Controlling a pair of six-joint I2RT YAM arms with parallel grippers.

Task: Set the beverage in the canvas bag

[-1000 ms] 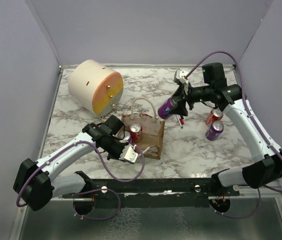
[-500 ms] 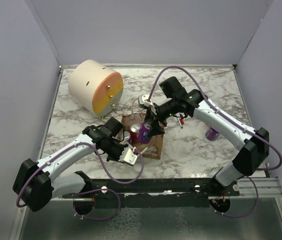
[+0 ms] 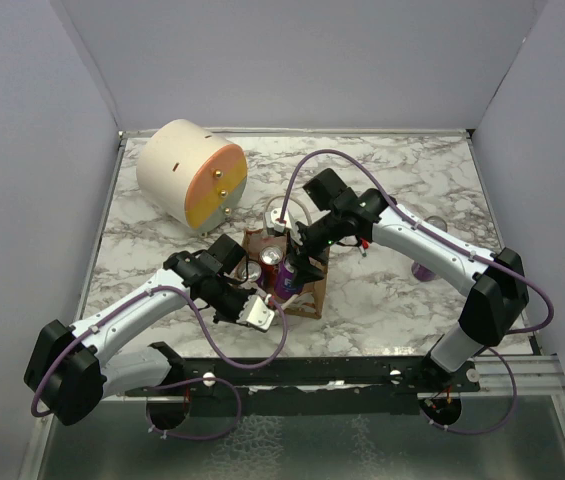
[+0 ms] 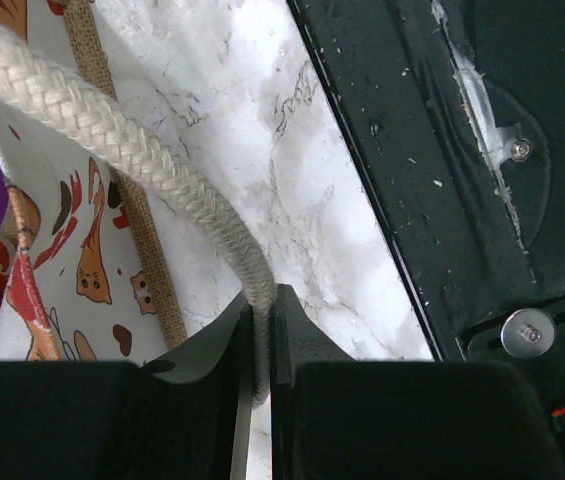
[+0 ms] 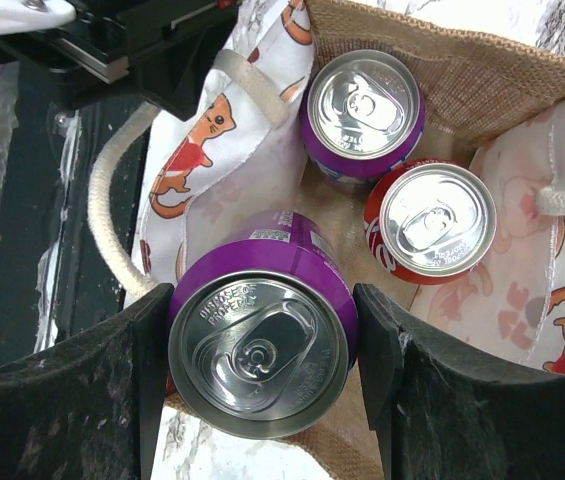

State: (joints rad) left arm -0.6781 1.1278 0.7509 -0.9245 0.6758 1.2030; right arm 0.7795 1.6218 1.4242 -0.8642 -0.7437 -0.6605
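The right gripper (image 3: 295, 262) was clamped on an upright purple beverage can (image 5: 262, 330) at the mouth of the canvas bag (image 5: 482, 80). A second purple can (image 5: 362, 105) and a red can (image 5: 430, 222) stood inside it. The left gripper (image 4: 260, 305) was pinched shut on the bag's rope handle (image 4: 112, 150). The step in hand looked like lowering. Next, the can would need easing to the bag's floor before release.

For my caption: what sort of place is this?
Likely a robotics lab cell: plain grey walls box in a marble-patterned table, with left arm and right arm on a black rail.
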